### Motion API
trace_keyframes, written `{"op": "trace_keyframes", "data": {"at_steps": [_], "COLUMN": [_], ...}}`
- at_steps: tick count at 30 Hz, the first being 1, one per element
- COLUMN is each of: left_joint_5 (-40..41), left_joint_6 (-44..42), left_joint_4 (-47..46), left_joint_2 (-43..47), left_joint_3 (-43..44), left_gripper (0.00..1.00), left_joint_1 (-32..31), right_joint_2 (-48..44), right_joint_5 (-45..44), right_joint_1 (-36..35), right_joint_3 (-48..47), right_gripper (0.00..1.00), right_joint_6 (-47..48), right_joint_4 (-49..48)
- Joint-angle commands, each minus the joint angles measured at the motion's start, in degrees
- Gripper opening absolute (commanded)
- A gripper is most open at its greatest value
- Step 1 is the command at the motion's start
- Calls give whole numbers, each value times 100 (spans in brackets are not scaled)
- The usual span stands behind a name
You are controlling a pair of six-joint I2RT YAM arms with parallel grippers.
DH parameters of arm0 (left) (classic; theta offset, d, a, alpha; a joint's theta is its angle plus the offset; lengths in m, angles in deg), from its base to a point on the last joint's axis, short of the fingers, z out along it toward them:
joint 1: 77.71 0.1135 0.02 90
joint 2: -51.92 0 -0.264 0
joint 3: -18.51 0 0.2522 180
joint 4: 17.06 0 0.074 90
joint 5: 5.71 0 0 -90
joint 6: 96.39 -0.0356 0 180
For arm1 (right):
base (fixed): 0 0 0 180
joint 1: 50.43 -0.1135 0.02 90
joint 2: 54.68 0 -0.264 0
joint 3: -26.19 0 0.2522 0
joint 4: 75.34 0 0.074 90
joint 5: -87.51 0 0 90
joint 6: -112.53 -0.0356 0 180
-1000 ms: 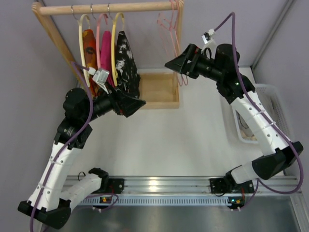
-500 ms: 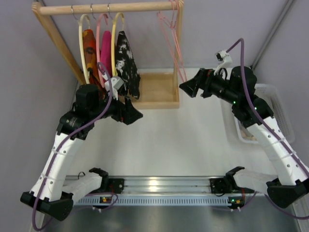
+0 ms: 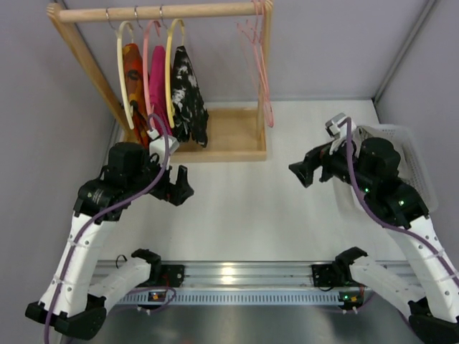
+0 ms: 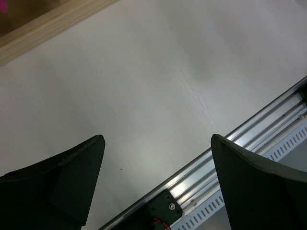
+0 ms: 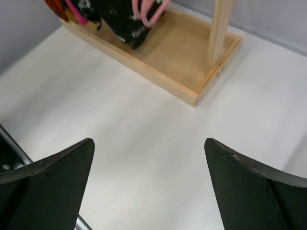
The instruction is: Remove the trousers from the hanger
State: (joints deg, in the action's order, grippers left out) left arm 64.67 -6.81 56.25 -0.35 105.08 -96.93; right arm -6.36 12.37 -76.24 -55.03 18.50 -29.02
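The thin pink hanger (image 3: 259, 64) hangs bare at the right end of the wooden rail; its lower loops show at the top of the right wrist view (image 5: 146, 13). No grey trousers show in any view. My left gripper (image 3: 183, 188) is open and empty over the white table, in front of the rack; in its wrist view (image 4: 157, 137) only table and the front rail lie between the fingers. My right gripper (image 3: 297, 174) is open and empty, high over the table right of the rack, facing the rack base (image 5: 149, 140).
The wooden rack (image 3: 161, 11) holds cream-yellow looped hangers with an orange garment (image 3: 133, 68) and a black-and-white garment (image 3: 188, 89), and a pink looped hanger with a magenta garment (image 3: 156, 75). Its wooden base tray (image 3: 233, 136) lies below. A white basket (image 3: 412, 154) stands at the right.
Both arms have drawn back from the rack toward the near edge and lowered over the table. The right gripper has left the pink hanger; both stay open and empty.
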Motion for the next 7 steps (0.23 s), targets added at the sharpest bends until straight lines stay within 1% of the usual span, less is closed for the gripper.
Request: {"op": "trace_keyframes", "data": {"at_steps": [1, 4, 5, 7], "left_joint_5": [774, 924, 1055, 1091], "left_joint_6": [-256, -239, -239, -230], "left_joint_4": [417, 426, 400, 400], "left_joint_2": [217, 252, 183, 191], "left_joint_3": [-57, -66, -31, 13], "left_gripper": [98, 98, 98, 98], "left_joint_1": [24, 41, 111, 138], "right_joint_2": [-409, -761, -901, -911], "right_joint_5": [-306, -194, -106, -88], "right_joint_1": [224, 461, 732, 787], "right_joint_3": [426, 708, 760, 743], "right_gripper": [99, 99, 99, 99], "right_joint_6": [913, 957, 913, 913], "right_joint_4": [506, 541, 550, 576]}}
